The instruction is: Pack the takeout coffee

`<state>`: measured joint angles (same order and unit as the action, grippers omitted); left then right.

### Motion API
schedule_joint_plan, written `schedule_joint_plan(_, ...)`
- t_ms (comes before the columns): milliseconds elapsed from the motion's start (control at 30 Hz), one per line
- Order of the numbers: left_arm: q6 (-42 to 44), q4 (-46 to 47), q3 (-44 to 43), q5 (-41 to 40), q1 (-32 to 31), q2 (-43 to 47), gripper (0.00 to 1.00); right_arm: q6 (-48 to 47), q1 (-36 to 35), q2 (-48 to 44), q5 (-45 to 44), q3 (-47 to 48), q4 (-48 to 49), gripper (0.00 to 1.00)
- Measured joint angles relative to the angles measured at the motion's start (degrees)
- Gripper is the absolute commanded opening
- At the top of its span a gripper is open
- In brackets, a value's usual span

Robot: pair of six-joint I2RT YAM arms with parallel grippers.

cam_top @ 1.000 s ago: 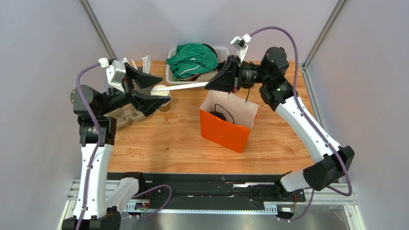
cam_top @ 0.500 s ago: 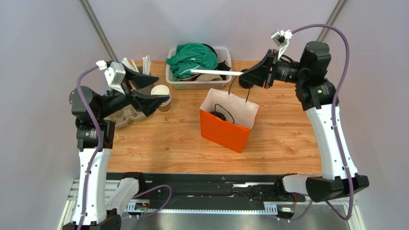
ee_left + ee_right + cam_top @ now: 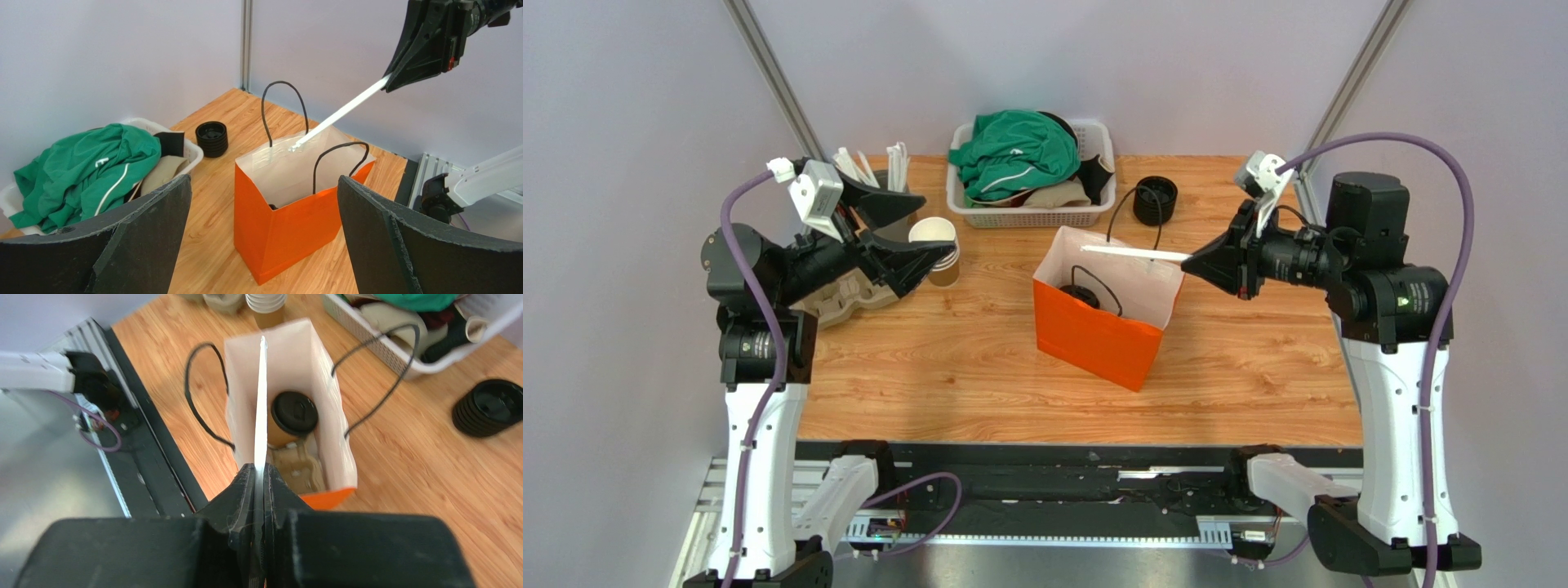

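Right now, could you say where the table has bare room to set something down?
Bare tabletop lies between the orange bag and the near edge, and right of it. Crowded at the back: basket, lid stack, cup stack.

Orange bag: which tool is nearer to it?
Right. The right tool hangs just beside the orange bag, its white stick over the opening; the left tool stands open farther off, by the cup stack.
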<state>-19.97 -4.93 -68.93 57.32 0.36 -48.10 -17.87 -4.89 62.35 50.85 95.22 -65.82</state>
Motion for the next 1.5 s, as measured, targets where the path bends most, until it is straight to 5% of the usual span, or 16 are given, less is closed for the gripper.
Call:
schedule_joint_plan(233,0.0,0.5,1.6,-0.9,0.0,0.2,0.97,-9.4,0.2,2.9,-8.3,3.2,-9.5,0.02)
schedule_joint_plan(600,-0.3,1.4,2.8,-1.0,0.0,0.3,0.98,-16.1,-0.5,13.5,-12.4,11.6,-11.4,0.01)
schedule_joint_plan(1133,-0.7,2.7,4.2,-1.3,0.0,0.3,0.99,-20.8,-9.5,6.9,-16.0,2.1,-11.6,0.03)
schedule_joint_plan(1500,-1.4,4.0,5.6,-1.8,0.3,0.7,0.99,-21.4,-14.4,12.7,-18.7,0.9,-11.5,0.05)
